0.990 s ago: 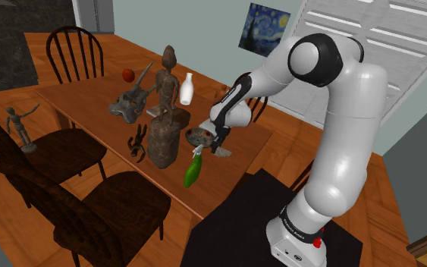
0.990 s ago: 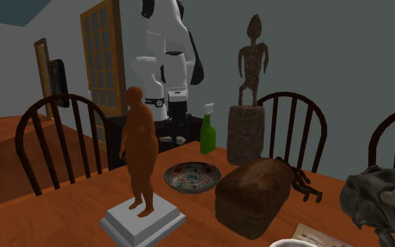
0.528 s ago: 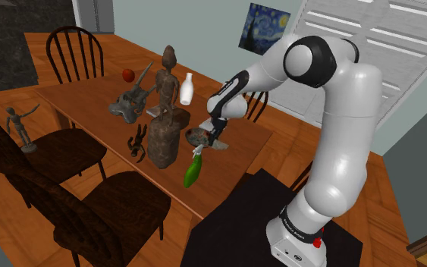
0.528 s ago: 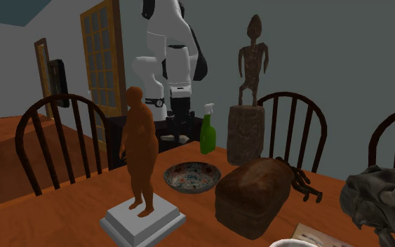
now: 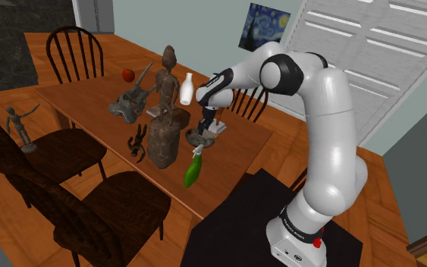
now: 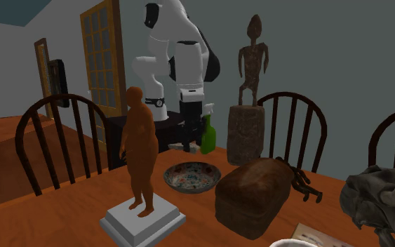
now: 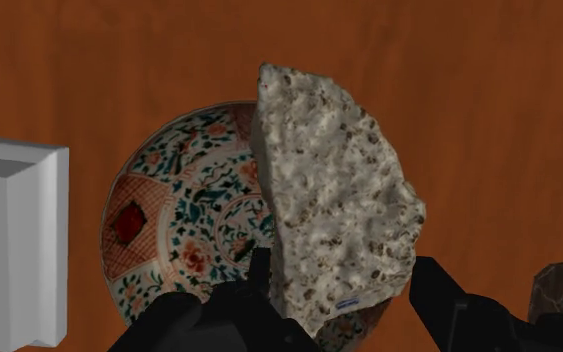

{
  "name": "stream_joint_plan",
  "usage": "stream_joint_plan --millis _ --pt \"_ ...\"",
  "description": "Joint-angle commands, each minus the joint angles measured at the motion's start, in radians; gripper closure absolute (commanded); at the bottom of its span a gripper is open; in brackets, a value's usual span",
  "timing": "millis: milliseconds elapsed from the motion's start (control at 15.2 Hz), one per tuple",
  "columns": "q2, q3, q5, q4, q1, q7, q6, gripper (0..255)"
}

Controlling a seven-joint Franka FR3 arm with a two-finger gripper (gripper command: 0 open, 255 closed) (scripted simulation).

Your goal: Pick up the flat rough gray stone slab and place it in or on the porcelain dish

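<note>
Gripper (image 7: pixel 341 272), closed on the speckled gray stone slab (image 7: pixel 334 200), held it above the patterned porcelain dish (image 7: pixel 174 225) toward the stand-side edge of the table (image 7: pixel 489 90); a small shift toward the dish's centre before lowering and release seemed advisable.

Wood tabletop (image 5: pixel 83 95) on orange plank floor (image 5: pixel 397 205), dark spindle-back chairs (image 5: pixel 73 51) around it. Pale grey-green wall (image 5: pixel 189 23) carries a swirly night-sky print (image 5: pixel 263 27), with a white panelled door (image 5: pixel 363 53) beside it. In the second exterior view, a glazed wooden door (image 6: pixel 99 59) stands at the left.
</note>
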Motion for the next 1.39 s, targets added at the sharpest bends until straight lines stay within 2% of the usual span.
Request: stream_joint_plan --millis 0,132,924,1320 --pt "0.068 0.002 -0.002 0.122 -0.01 0.009 -0.054 255" --pt "0.13 0.004 -0.005 0.234 -0.019 0.019 -0.104 255" --pt "0.253 0.024 0.014 0.276 -0.034 0.006 -0.022 255" --pt "0.253 0.024 0.014 0.276 -0.034 0.006 -0.022 255"
